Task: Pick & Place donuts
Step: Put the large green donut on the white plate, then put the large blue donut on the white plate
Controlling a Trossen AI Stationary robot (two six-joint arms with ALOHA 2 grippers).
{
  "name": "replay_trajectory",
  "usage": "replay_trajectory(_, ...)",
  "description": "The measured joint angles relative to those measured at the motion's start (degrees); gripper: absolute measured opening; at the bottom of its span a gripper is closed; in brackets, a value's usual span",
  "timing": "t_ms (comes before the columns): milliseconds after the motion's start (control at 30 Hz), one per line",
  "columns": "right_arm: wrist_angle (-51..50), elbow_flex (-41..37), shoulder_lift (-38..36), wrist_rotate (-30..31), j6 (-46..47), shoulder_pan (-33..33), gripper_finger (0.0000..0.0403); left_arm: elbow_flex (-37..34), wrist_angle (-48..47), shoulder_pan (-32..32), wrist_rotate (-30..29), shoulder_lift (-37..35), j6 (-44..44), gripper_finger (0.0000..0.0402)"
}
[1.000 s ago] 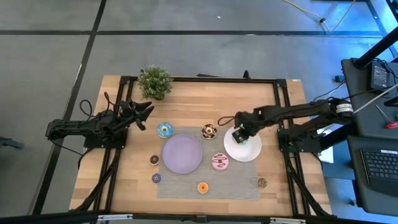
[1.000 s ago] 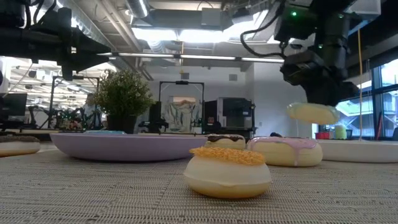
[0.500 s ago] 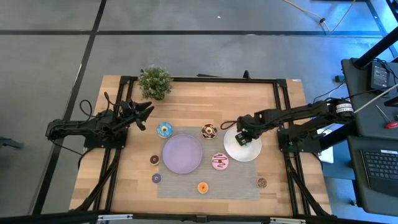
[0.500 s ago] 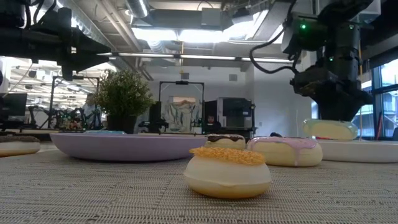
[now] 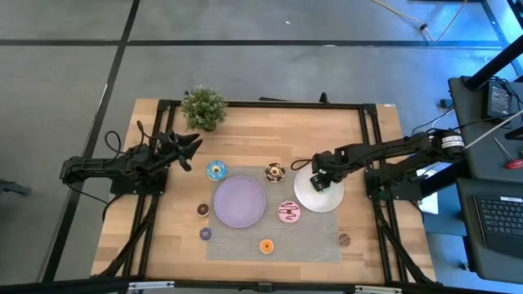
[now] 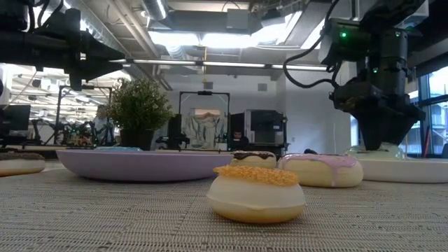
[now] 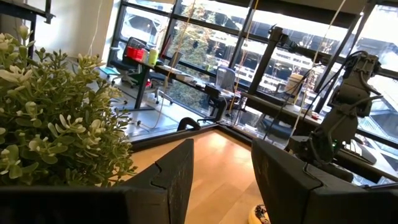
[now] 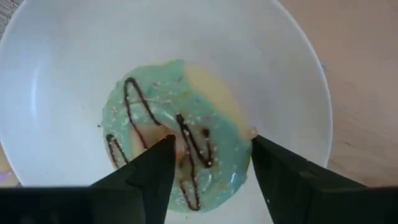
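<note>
My right gripper (image 5: 320, 178) reaches down into the white plate (image 5: 330, 200) and is letting go of a green-iced donut (image 8: 177, 149) with chocolate stripes that lies in the plate. In the low view the gripper (image 6: 381, 143) stands on the plate (image 6: 413, 170). Loose on the table are blue (image 5: 216, 170), chocolate (image 5: 274, 172) and pink (image 5: 288, 212) donuts and orange (image 5: 266, 246), brown (image 5: 203, 210) and purple (image 5: 205, 234) minis. My left gripper (image 5: 192, 153) waits open and empty at the far left, beside the plant. My right gripper comes at the green donut from above, pointing down. One fingertip (image 8: 163, 148) stands at the donut's hole and the other (image 8: 258, 149) at the ring's outer edge (image 8: 245, 140). The donut lies flat with its underside on the white plate.
A lilac plate (image 5: 239, 202) sits mid-table on a grey mat (image 5: 310, 245). A potted plant (image 5: 203, 107) stands at the far left edge. Another brown mini donut (image 5: 344, 240) lies near the front right. Bare wood is open along the far side.
My right gripper has gone down and a little toward the table's right edge with the green donut. The donut, held clear above the white plate a second ago, now lies in the plate.
</note>
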Motion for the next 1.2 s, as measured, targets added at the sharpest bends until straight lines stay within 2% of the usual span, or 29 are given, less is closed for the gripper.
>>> replay_trajectory(167, 0.0, 0.0, 0.0, -0.1, 1.4, 0.0, 0.0234, 0.0, 0.0, 0.0, 0.0, 0.0, 0.0, 0.0157)
replay_trajectory(400, -0.8, 1.6, 0.0, -3.4, 1.5, 0.0, 0.0236, 0.2, 0.8, 0.0, 0.6, 0.0, 0.1, 0.0157)
replay_trajectory(567, -1.3, 6.8, -2.0, 1.3, -1.9, 0.0, 0.0236, 2.8, 0.7, 0.0, 4.6, 0.2, 3.8, 0.0157)
replay_trajectory(667, -3.9, 10.3, -3.7, 4.8, -4.6, -0.6, 0.0236, 5.2, -0.8, 0.0, 4.5, 2.0, 7.6, 0.0157)
replay_trajectory(833, -11.9, 14.8, -6.0, 10.1, -7.6, -2.9, 0.0236, 10.9, -4.3, 0.0, 4.5, 9.0, 13.4, 0.0157)
replay_trajectory(967, -12.6, 16.3, -7.3, 13.0, -10.9, -4.6, 0.0236, 17.4, -9.2, 0.0, 7.2, 17.5, 15.8, 0.0157)
replay_trajectory(1200, -11.8, 16.6, -7.3, 18.0, -12.4, -7.3, 0.0237, 32.7, -33.4, -0.1, 9.6, 35.7, 14.7, 0.0157)
